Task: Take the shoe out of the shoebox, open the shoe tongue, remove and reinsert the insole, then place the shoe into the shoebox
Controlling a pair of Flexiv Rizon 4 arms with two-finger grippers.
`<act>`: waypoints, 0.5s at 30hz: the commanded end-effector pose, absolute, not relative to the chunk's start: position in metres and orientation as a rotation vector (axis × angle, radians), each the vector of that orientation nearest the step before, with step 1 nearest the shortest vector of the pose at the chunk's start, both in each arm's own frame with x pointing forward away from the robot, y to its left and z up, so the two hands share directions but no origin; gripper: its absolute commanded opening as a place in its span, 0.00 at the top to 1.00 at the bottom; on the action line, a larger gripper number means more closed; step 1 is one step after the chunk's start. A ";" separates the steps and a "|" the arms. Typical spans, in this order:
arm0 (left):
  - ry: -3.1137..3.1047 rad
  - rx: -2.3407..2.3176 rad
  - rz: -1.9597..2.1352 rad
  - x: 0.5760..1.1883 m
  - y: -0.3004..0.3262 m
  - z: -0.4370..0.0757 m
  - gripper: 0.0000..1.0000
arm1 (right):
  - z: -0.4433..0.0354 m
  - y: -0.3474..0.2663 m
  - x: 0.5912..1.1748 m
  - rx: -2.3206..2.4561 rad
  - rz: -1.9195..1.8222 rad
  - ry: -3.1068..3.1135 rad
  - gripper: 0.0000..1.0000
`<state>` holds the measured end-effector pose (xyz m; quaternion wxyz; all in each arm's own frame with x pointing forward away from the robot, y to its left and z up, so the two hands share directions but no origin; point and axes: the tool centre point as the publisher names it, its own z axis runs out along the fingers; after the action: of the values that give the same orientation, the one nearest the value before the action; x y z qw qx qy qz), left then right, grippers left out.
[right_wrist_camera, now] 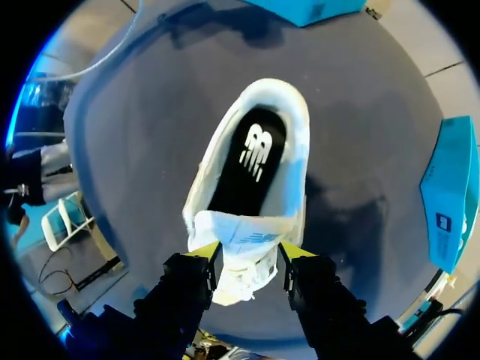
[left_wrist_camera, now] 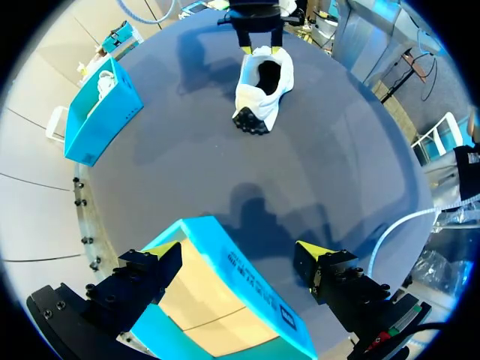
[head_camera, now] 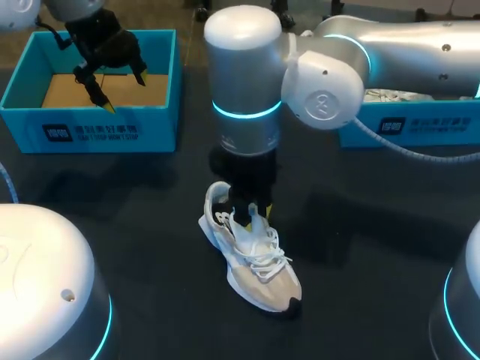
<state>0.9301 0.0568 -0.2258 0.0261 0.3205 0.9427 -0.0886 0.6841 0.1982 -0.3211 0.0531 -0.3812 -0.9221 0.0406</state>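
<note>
A white sneaker [head_camera: 255, 259] lies on the dark table near the middle, toe toward the front. My right gripper [head_camera: 251, 214] comes straight down onto it. In the right wrist view its yellow-tipped fingers [right_wrist_camera: 213, 253] press the raised tongue [right_wrist_camera: 247, 244] from both sides, and the black insole [right_wrist_camera: 251, 165] shows inside the shoe [right_wrist_camera: 292, 150]. My left gripper [head_camera: 124, 91] hangs open over the blue shoebox [head_camera: 112, 124] at the back left, with nothing between its fingers. From the left wrist, that box [left_wrist_camera: 247, 292] lies under my left gripper [left_wrist_camera: 240, 251], and the sneaker [left_wrist_camera: 262, 86] is far ahead.
A second blue box [head_camera: 405, 124] stands at the back right under my right arm, with something white inside. It also shows in the left wrist view as a blue box [left_wrist_camera: 101, 112]. Dark bare table surrounds the sneaker.
</note>
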 end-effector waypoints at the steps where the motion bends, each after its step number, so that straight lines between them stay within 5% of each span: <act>1: 2.914 0.992 -0.272 0.930 0.057 -0.226 0.00 | -0.337 0.211 0.700 -1.178 0.160 -2.771 0.54; 15: 2.914 0.992 -0.272 0.930 0.057 -0.226 0.00 | -0.331 0.222 0.688 -1.301 0.273 -2.729 0.54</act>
<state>0.9301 0.0567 -0.2258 0.0261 0.3204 0.9428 -0.0886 0.6910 0.2161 -0.3293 0.0641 -0.4286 -0.8973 0.0836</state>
